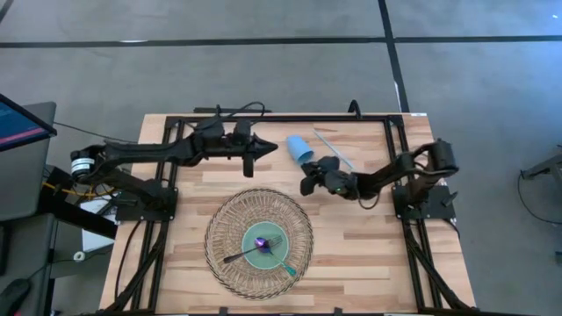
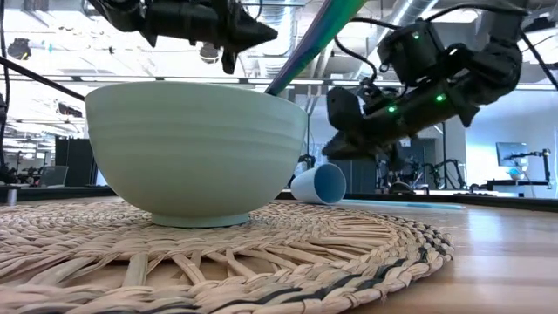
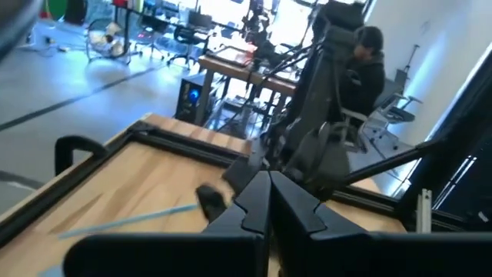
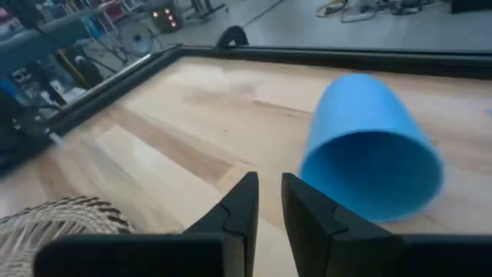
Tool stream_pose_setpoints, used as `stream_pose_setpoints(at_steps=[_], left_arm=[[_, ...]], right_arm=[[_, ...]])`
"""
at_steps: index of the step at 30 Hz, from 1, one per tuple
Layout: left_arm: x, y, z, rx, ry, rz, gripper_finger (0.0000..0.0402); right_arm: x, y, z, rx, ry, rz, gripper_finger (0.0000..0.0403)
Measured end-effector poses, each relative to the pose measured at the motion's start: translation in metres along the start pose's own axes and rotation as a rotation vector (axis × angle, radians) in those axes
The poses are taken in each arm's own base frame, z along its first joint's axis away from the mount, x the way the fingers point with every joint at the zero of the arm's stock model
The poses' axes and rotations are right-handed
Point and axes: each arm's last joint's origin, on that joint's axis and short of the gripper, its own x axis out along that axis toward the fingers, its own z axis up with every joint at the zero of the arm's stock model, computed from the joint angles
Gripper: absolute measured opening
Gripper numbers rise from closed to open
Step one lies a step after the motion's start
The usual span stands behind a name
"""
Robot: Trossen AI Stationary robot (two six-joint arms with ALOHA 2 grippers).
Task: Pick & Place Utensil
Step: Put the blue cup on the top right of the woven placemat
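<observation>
The utensil left to move looks to be the pale straw-like stick (image 1: 335,149) lying flat on the tabletop (image 1: 351,246) at the back, just beside the tipped blue cup (image 1: 300,147); whether it is a straw or a thin handle is hard to tell. Two utensils already sit in the green bowl (image 1: 261,245) on the woven mat (image 1: 230,263): a dark fork (image 1: 248,252) and a teal-handled one (image 1: 283,265), leaning on the rim, which suggests the bowl is the drop spot. The right gripper (image 1: 307,183) hangs low over bare wood between the cup and the mat, its fingers nearly together with a thin gap and nothing between them; the right wrist view shows the cup's open mouth just ahead. That pose puts it near the stick, though a flat thin thing will likely need a low, careful pinch. The left gripper (image 1: 263,148) hovers above the tabletop just behind the mat, fingers pressed together and empty, pointing toward the cup, seemingly parked clear of the right arm's reach.
</observation>
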Motion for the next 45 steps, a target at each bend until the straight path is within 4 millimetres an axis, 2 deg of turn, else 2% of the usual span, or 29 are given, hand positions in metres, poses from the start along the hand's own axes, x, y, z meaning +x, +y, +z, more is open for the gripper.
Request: stream_pose_setpoints(at_steps=[5,10,17,28,33,37,45], left_arm=[[-0.001,-0.005,0.001,0.002,-0.005,-0.016,0.0006],[-0.001,-0.006,0.001,0.002,-0.005,-0.016,0.0009],[-0.001,-0.006,0.001,0.002,-0.005,-0.016,0.0006],[-0.001,-0.005,0.001,0.002,-0.005,-0.016,0.0006],[-0.001,-0.005,0.001,0.002,-0.005,-0.016,0.001],[-0.001,-0.005,0.001,0.002,-0.005,-0.016,0.0008],[-0.001,-0.005,0.001,0.002,-0.004,-0.016,0.001]], right_arm=[[0.023,-0.002,-0.022,-0.074,0.076,-0.077,0.0053],[0.034,-0.005,-0.032,-0.099,0.072,-0.137,0.0053],[0.044,-0.003,-0.026,-0.208,0.057,-0.146,0.0053],[0.065,-0.023,-0.007,-0.082,0.13,-0.058,0.0066],[0.068,-0.029,-0.004,-0.091,0.148,-0.04,0.0093],[0.068,-0.028,-0.005,-0.141,0.157,-0.027,0.0133],[0.058,-0.018,-0.019,-0.258,0.213,-0.035,0.0215]])
